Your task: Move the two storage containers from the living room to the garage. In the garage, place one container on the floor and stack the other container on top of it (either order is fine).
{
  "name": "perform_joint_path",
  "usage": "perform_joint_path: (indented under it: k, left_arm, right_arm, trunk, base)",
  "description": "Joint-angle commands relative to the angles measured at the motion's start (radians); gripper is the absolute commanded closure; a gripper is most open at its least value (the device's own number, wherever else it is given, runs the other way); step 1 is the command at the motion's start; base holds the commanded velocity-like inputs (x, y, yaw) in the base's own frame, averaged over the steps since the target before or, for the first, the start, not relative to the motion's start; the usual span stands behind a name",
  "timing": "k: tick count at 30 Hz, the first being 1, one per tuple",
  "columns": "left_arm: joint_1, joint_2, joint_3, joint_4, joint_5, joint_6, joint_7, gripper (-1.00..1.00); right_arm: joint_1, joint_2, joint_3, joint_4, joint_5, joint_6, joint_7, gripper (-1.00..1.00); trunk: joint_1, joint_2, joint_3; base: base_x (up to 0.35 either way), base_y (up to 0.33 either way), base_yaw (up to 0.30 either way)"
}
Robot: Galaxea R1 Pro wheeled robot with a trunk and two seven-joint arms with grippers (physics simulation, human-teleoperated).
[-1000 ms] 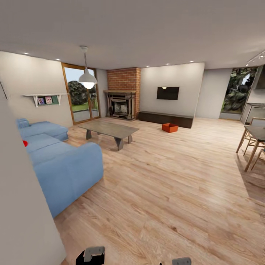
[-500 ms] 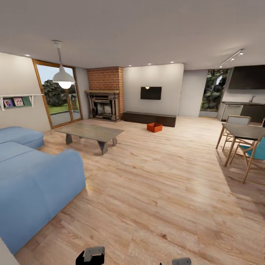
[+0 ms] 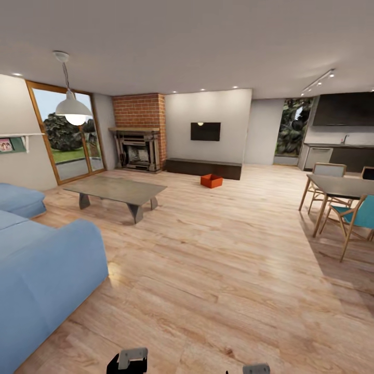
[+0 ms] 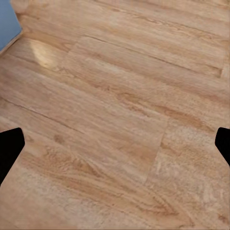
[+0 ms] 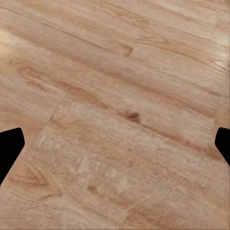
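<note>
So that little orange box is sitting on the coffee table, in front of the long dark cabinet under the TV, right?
Not quite. In the head view the orange box sits on the wood plank floor, not on the coffee table, which stands apart from it, nearer the sofa. The rest holds: it is just in front of the long dark cabinet under the TV.

A blue sofa [image 3: 41, 270] fills the near left, with a grey coffee table [image 3: 117, 190] beyond it under a white pendant lamp [image 3: 72, 108]. A dining table [image 3: 340, 186] with chairs [image 3: 353, 221] stands at the right.
</note>
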Motion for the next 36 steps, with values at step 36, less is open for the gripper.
perform_joint_path:
  k: [36]
  left_arm:
    - [-0.001, 0.000, -0.009, 0.001, 0.009, -0.004, 0.006, -1.00]
  right_arm:
    - [-0.001, 0.000, 0.007, 0.001, 0.004, -0.001, -0.010, -1.00]
  trunk:
    - [0.001, -0.001, -0.001]
  base:
    - [0.337, 0.000, -0.062]
